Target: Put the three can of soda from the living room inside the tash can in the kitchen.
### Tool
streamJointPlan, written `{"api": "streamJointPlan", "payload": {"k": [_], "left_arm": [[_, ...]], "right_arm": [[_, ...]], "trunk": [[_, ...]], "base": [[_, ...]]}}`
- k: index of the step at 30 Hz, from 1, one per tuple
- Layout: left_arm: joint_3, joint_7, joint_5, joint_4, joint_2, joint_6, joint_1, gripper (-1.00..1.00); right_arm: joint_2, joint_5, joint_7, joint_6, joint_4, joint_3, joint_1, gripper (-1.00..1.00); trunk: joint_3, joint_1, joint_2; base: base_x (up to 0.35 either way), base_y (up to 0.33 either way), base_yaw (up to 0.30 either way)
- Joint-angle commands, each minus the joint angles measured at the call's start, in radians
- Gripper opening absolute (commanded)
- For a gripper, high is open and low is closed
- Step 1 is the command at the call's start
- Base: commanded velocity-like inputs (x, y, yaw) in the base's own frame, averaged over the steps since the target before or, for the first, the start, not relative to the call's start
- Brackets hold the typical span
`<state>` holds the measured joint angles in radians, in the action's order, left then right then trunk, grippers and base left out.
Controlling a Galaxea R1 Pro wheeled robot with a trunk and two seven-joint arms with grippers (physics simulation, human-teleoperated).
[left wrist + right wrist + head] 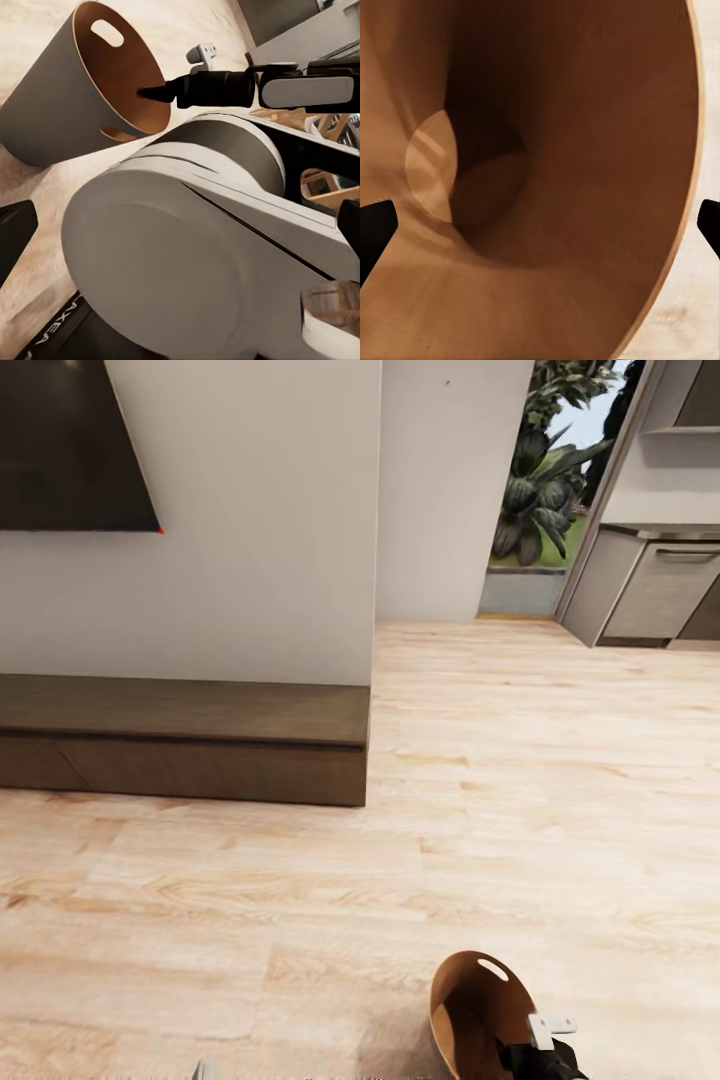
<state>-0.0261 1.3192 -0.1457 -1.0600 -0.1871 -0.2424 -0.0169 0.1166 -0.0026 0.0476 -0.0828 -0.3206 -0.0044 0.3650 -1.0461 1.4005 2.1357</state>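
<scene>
The tash can (pixel 470 1010) stands on the floor at the lower right of the head view, its glossy brown inside and rim slot facing up. My right gripper (pixel 522 1050) is open at its mouth. In the left wrist view the tash can (pixel 60 105) shows its grey outside, with the right gripper (pixel 154 94) open at the rim. The right wrist view looks straight down into the tash can (pixel 607 150), with the right gripper (pixel 540 229) fingertips dark at both edges. My left gripper (pixel 180 225) is open and holds nothing. The cans of soda are out of view.
A low dark wood bench (pixel 180 740) runs along the white wall at left, under a black screen (pixel 70 440). Past the wall corner (pixel 378 560), light plank floor (pixel 540 760) leads to a glass opening with plants (pixel 545 490) and grey cabinets (pixel 650 590).
</scene>
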Motion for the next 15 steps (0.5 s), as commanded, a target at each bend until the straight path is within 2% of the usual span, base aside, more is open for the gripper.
{"api": "streamJointPlan", "payload": {"k": [1, 15], "left_arm": [[0.0, 0.0, 0.0, 0.0, 0.0, 0.0, 0.0, 1.0], [0.0, 0.0, 0.0, 0.0, 0.0, 0.0, 0.0, 1.0]], "right_arm": [[0.0, 0.0, 0.0, 0.0, 0.0, 0.0, 0.0, 1.0], [0.0, 0.001, 0.0, 0.0, 0.0, 0.001, 0.0, 1.0]], "trunk": [[-0.005, 0.004, 0.007], [-0.021, 0.004, 0.007]], "base": [[0.0, 0.0, 0.0], [0.0, -0.001, 0.0]]}}
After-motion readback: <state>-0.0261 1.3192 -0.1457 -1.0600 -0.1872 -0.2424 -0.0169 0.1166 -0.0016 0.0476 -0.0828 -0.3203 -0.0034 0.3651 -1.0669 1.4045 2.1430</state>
